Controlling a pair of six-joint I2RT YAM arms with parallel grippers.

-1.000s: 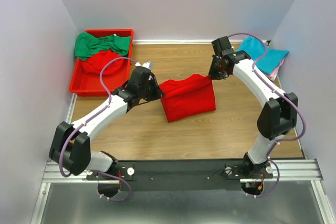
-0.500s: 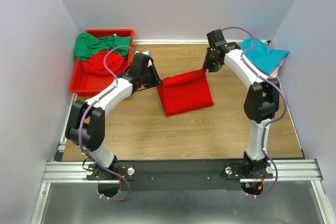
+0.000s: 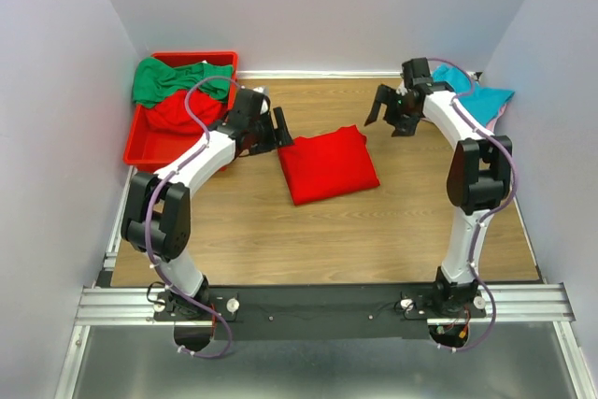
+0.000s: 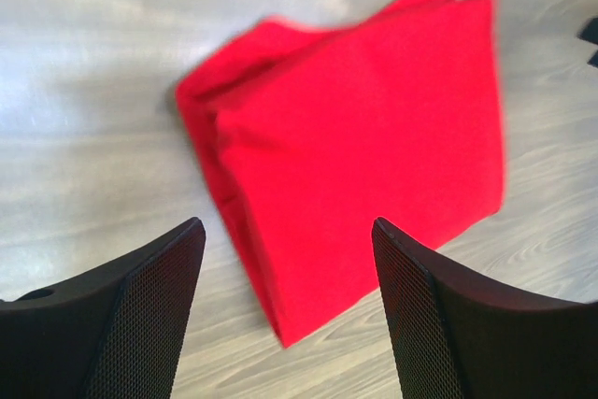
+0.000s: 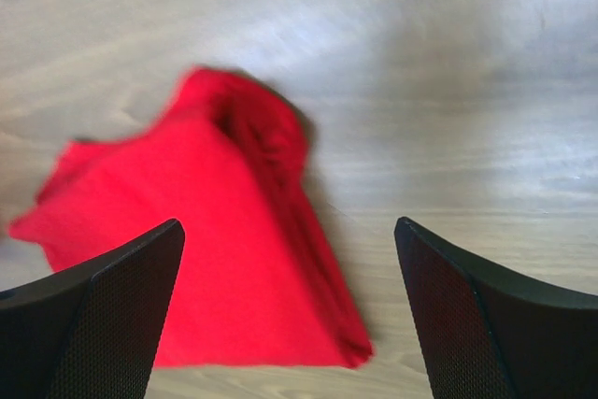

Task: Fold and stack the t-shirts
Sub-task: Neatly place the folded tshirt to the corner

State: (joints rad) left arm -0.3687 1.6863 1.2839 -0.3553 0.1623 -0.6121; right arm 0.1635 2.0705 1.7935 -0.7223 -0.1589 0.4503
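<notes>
Around a brown wooden table (image 3: 280,231) stand pale walls (image 3: 327,7). A bright red folded cloth t-shirt (image 3: 327,163) lies flat in the middle of the table.

The left gripper (image 3: 280,130) sits just beside the shirt's back left corner. Its two black fingers (image 4: 149,306) are spread apart with nothing held between them. The picture from that wrist is blurry, so I cannot tell if a finger brushes the cloth.

The right gripper (image 3: 385,119) is near the shirt's back right corner and not touching it. Its fingers are wide apart too, and they hold nothing.

A red plastic bin (image 3: 140,158) stands at the back left, with a green t-shirt (image 3: 177,79) and more red cloth (image 3: 182,111) in it. A teal t-shirt (image 3: 472,100) lies at the back right.
</notes>
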